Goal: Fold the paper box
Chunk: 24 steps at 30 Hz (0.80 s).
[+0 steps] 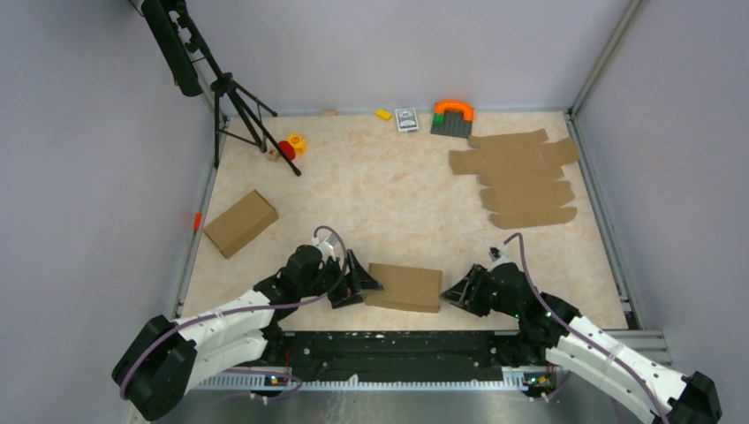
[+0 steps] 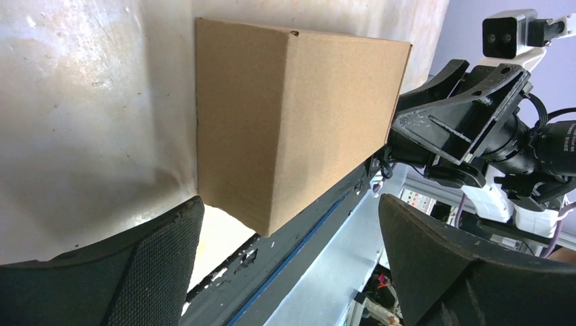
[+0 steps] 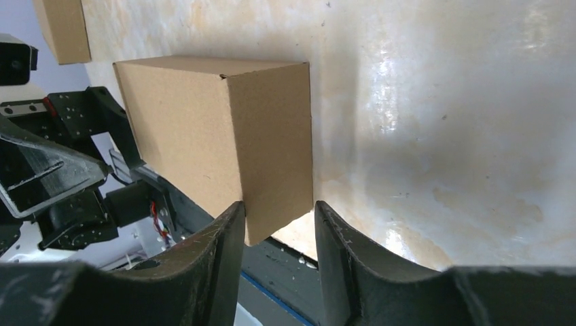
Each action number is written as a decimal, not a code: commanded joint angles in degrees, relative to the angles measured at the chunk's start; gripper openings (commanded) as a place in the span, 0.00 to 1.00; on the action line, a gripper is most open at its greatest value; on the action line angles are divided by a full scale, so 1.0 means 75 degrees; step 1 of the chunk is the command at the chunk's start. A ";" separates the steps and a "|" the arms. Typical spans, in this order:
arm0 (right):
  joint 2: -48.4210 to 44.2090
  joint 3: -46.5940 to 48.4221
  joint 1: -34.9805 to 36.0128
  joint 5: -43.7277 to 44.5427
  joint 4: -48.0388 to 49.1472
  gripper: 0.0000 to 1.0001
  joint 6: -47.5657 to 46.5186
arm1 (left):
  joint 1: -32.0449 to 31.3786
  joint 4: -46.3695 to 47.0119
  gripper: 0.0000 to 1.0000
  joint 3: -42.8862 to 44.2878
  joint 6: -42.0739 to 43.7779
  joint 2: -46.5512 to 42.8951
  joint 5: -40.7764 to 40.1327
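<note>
The box (image 1: 404, 287) lay folded shut at the near edge of the table (image 1: 371, 194), lengthwise between the two arms, with its long side along the black rail.

The left pincer (image 1: 362, 281) stood at the box's left end, its jaws spread wide. In the left wrist view the pincer (image 2: 289, 204) had both fingers clear of the box (image 2: 292, 122), holding nothing.

The right pincer (image 1: 452, 296) faced the box's right end. In the right wrist view its jaws (image 3: 278, 204) were parted only narrowly. The near corner of the box (image 3: 204, 129) sat right at that gap, but I could not tell whether the fingers touched it.

A second box (image 1: 240, 223), also closed, lay well apart on the table's left side. A flat, unfolded box sat at the far right. A tripod (image 1: 234, 97) stood in the far left corner, and an orange arch (image 1: 452, 109) rested by the back wall.
</note>
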 commanded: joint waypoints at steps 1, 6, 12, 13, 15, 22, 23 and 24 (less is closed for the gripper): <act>0.0431 0.0258 -0.0037 -0.0316 0.0917 0.42 -0.0297 | 0.0033 -0.0001 0.97 0.0258 0.0222 -0.0045 -0.0045; 0.0452 0.0113 -0.0037 -0.0341 0.1225 0.48 -0.0239 | 0.0032 0.0136 0.96 0.0259 0.0234 -0.0014 0.0071; 0.0533 0.0033 -0.0033 -0.0308 0.1417 0.49 -0.0155 | 0.0033 0.0325 0.93 0.0312 0.0272 0.0243 0.0237; 0.0593 0.0046 -0.0036 -0.0247 0.1289 0.48 -0.0141 | 0.0033 0.0347 0.93 0.0325 0.0270 0.0261 0.0254; 0.0758 0.0039 -0.0037 -0.0191 0.1154 0.45 -0.0145 | 0.0027 0.0343 0.93 0.0331 0.0269 0.0238 0.0257; 0.0752 -0.0088 -0.0037 0.0084 0.0481 0.18 0.0002 | 0.0033 0.0089 0.93 0.0360 0.0345 0.0024 0.0136; 0.0548 -0.0167 -0.0040 0.0073 0.0462 0.18 0.0044 | 0.0033 0.0063 0.93 0.0339 0.0351 -0.0006 0.0103; 0.0328 -0.0269 -0.0037 0.0042 0.0452 0.16 0.0173 | 0.0033 0.0048 0.93 0.0311 0.0357 -0.0031 0.0069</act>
